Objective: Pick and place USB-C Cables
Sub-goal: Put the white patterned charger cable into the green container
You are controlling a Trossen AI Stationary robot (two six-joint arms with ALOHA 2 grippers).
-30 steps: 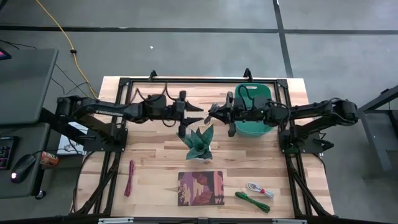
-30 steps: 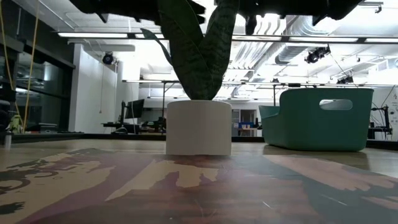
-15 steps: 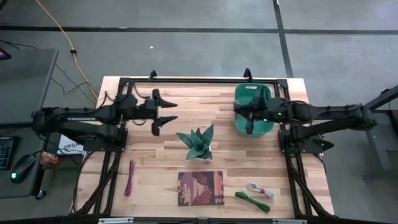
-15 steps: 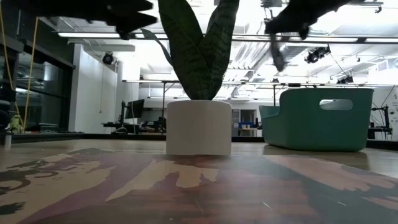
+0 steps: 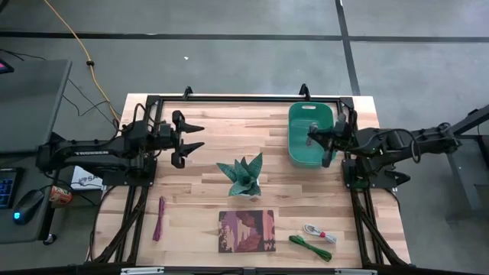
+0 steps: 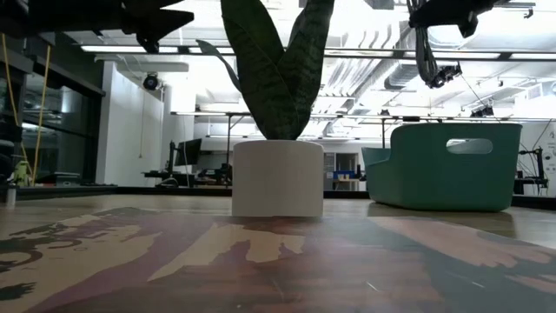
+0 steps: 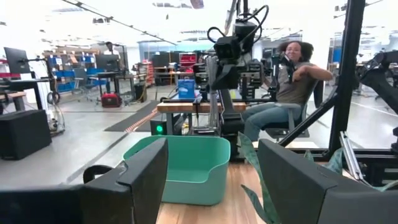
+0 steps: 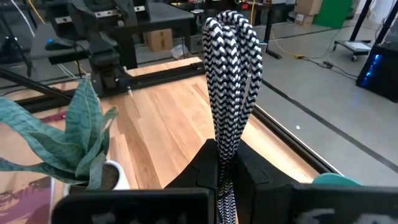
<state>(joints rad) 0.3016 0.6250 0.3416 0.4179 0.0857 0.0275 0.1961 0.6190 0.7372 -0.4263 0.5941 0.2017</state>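
Right wrist view, fingers: the right gripper (image 8: 225,163) is clamped on a black-and-white braided USB-C cable (image 8: 231,74), its loop standing up between the pads.
Right gripper place: over the teal bin's (image 5: 300,149) right rim in the high view.
Doing it well: I judge the drop should come only once the cable hangs inside the rim, then a clean release.
Left gripper (image 5: 192,136): fingers spread, holding nothing, above the table's (image 5: 229,126) left part.
Cables counted: 4 — 1 held, 1 dark red (image 5: 159,219), 1 white (image 5: 318,232), 1 green (image 5: 309,247).
Others: 1 potted plant (image 5: 243,176), 1 book (image 5: 246,231).
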